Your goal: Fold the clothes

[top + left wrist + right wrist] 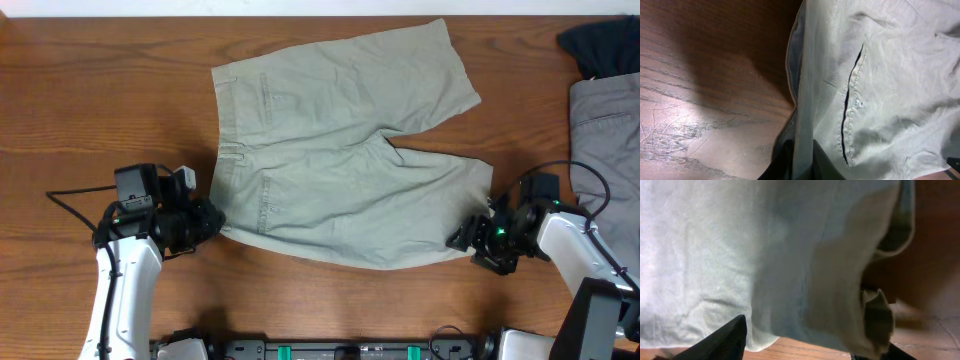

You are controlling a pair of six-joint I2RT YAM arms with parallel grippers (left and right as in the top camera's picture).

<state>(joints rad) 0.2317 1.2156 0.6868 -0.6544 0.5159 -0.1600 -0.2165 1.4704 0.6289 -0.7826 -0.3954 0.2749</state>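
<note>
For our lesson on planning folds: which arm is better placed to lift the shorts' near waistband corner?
Left. The left gripper seems to pinch the shorts at that corner; the right gripper sits open at the leg hem.

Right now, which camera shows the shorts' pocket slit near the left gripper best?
Left wrist: the pocket slit runs close-up, stitching clear. Overhead shows it only as a faint line on the shorts. Right wrist shows just a leg hem, no pocket.

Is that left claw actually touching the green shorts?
Touching. The left wrist view shows the shorts' edge pinched between the left gripper's dark fingers.
</note>
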